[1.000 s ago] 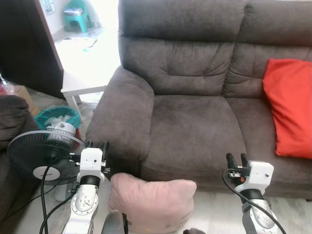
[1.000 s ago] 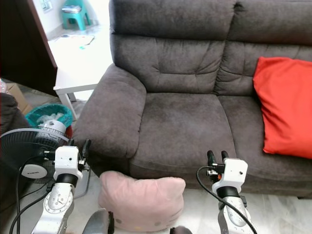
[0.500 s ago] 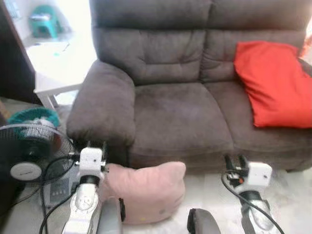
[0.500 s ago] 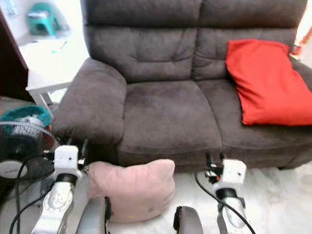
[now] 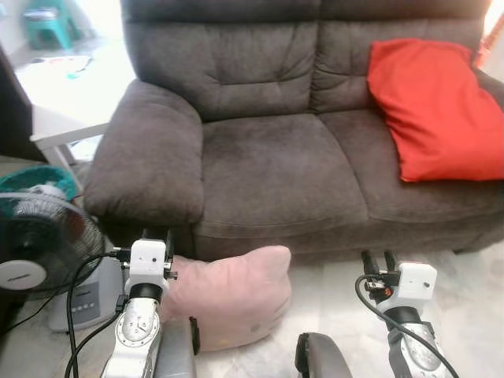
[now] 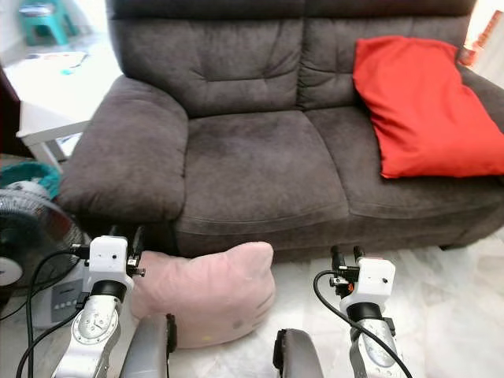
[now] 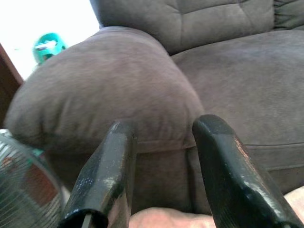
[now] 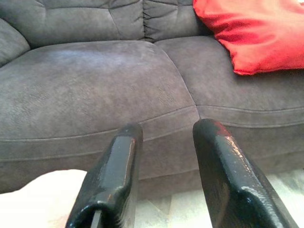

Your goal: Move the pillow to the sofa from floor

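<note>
We found the pink pillow (image 5: pixel 227 298) on the floor against the sofa (image 5: pixel 276 157) front, below its left armrest. Our left gripper (image 5: pixel 157 235) and right gripper (image 5: pixel 376 258) hovered before the sofa, fingers parted, holding nothing.

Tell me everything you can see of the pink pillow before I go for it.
The pink pillow is soft, plush-looking fabric with two ear-like corners on top and a small dark dot low on its front. It stands on the pale floor, leaning against the front of the grey sofa, below the left seat and armrest. The left tool is open just beside its left edge; whether they touch is unclear. The right tool is open, well clear.
</note>
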Controlling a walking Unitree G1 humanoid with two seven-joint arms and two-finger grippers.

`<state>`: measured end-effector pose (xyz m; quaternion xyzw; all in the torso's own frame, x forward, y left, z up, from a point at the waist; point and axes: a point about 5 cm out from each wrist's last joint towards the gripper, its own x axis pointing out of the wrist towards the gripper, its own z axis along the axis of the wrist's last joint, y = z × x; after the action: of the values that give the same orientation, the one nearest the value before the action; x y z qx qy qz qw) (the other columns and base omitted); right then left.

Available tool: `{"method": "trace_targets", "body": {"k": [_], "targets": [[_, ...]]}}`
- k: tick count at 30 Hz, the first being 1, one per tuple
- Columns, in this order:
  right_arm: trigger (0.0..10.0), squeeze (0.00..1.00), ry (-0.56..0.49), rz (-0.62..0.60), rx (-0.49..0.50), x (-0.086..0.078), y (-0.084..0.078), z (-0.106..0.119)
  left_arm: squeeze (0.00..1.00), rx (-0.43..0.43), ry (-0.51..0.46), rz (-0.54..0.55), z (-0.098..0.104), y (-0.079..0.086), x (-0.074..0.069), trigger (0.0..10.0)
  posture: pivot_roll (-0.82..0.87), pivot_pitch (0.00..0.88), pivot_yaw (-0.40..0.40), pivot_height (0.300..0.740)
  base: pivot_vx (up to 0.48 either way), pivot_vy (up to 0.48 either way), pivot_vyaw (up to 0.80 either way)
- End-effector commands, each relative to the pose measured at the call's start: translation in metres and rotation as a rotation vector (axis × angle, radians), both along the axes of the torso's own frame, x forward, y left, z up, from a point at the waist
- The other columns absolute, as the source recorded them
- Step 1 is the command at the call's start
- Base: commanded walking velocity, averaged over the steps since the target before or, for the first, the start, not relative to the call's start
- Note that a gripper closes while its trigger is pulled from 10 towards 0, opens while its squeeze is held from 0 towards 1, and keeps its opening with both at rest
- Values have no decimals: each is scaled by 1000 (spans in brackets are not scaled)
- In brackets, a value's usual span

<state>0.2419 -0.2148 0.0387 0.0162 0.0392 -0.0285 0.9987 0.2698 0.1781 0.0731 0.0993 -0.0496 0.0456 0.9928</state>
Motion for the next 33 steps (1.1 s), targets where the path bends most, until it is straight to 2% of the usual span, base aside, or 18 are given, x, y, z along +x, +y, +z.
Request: {"method": "trace_targets", "body": {"k": [1,12,28,33], "targets": [[10000,0,16,7,-10,2,1,-1,0,-10,5,12,0,2,1,10000,-2,28,-27,559,0,0,0],[10000,0,31,17,-14,2,2,-3,0,-12,19,18,-2,2,0,10000,0,29,-28,485,0,0,0],[10000,0,35,40,-39,0,3,-4,0,-29,54,29,-8,4,1,10000,1,23,-29,485,0,0,0],[10000,0,31,45,-37,0,4,-4,0,-34,59,33,-8,5,1,10000,2,20,-28,485,0,0,709]]}}
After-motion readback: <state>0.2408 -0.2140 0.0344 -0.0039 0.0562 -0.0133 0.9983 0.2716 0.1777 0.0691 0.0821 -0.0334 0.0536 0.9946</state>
